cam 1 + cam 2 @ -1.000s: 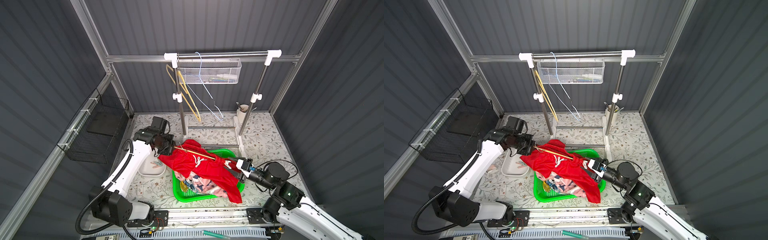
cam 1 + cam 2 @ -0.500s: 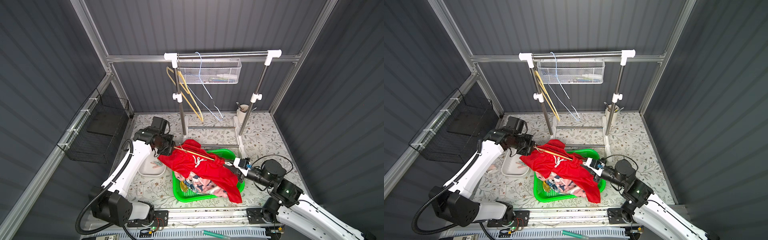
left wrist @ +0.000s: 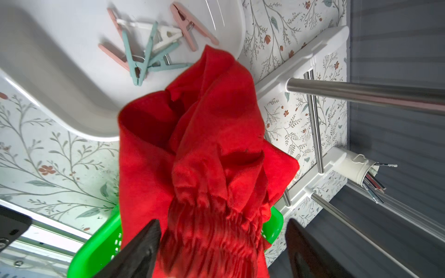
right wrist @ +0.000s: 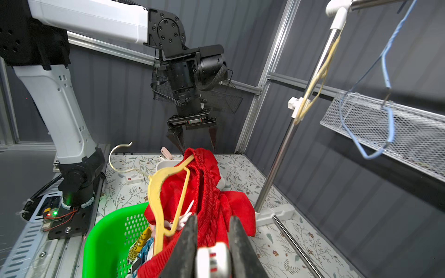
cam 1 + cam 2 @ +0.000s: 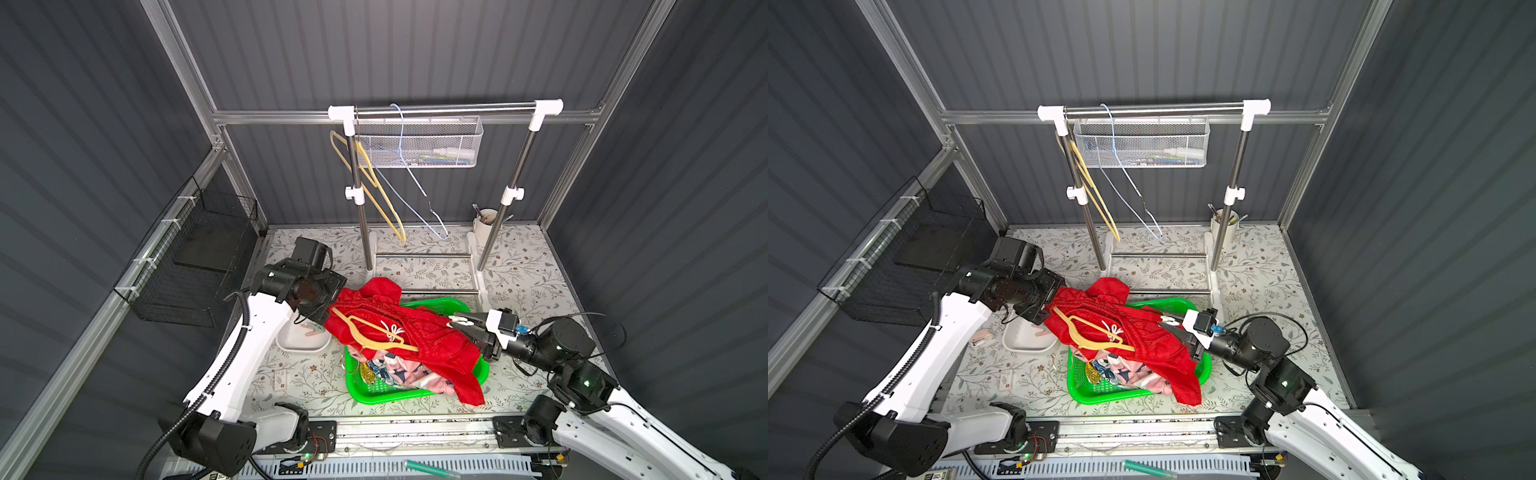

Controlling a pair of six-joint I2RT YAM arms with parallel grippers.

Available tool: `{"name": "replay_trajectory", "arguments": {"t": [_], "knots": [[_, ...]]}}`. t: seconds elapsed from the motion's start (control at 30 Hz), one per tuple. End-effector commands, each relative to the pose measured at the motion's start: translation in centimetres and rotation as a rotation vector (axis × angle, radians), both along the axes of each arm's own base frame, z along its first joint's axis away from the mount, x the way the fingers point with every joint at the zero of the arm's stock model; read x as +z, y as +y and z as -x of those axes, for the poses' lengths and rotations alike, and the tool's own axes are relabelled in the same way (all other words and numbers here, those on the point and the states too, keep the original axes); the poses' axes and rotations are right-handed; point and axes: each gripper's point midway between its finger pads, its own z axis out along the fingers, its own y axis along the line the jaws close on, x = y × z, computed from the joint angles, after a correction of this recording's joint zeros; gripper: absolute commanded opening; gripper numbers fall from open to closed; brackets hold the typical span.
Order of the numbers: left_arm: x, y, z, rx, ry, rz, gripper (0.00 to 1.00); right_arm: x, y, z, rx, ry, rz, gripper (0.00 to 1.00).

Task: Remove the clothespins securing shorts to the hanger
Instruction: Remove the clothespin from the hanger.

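A pair of red shorts lies heaped over the green basket. Its gathered waistband spans the basket from the rim on the left arm's side to the rim on the right arm's side, and one leg spills over the near corner onto the floral worktop. A yellow hanger lies on top of the red cloth, over the basket, with its metal hook sticking out past the rim toward the left arm's base.

The left gripper hangs just above the end of the waistband that overhangs the basket on that side. Its jaws are spread wide with one on either side of the bunched elastic, and neither is gripping it.

The right gripper reaches in over the opposite rim of the basket. Its jaws are drawn narrow and closed on a white clothespin at that end of the waistband. Whether the pin is clamped onto the cloth cannot be told.

Beneath the red pair, inside the basket, lie pink shorts with a navy and white print and a bit of yellow and blue printed fabric.

Just beside the basket, under the left gripper, sits a white dish holding loose clothespins in pink, mint and white.
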Motion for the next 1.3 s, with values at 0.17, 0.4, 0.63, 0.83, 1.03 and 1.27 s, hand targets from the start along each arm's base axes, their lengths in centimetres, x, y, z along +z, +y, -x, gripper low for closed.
{"name": "replay_trajectory", "arguments": {"t": [0.17,0.4,0.63,0.83,1.03,1.27], "knots": [[-0.9,3.7,1.9,-0.283,0.027,-0.346,0.86,0.8,3.8,-1.5,0.069,0.096,-0.066,0.21],[-1.0,8.0,2.0,-0.271,0.085,-0.611,0.87,-0.2,8.5,-2.9,0.035,0.143,-0.050,0.21],[1.6,11.5,1.2,-0.226,0.121,-0.845,0.86,-0.3,13.5,-5.6,-0.037,0.245,-0.104,0.22],[-0.7,12.3,1.5,-0.247,0.174,-0.773,0.86,-0.6,17.4,-8.2,-0.110,0.365,-0.157,0.21],[-4.0,11.9,3.1,-0.271,0.211,-0.672,0.86,-1.3,21.3,-10.1,-0.137,0.454,-0.165,0.21],[-7.2,11.9,5.4,-0.202,0.258,-0.509,0.84,-2.9,24.8,-12.1,-0.178,0.554,-0.125,0.20]]}}
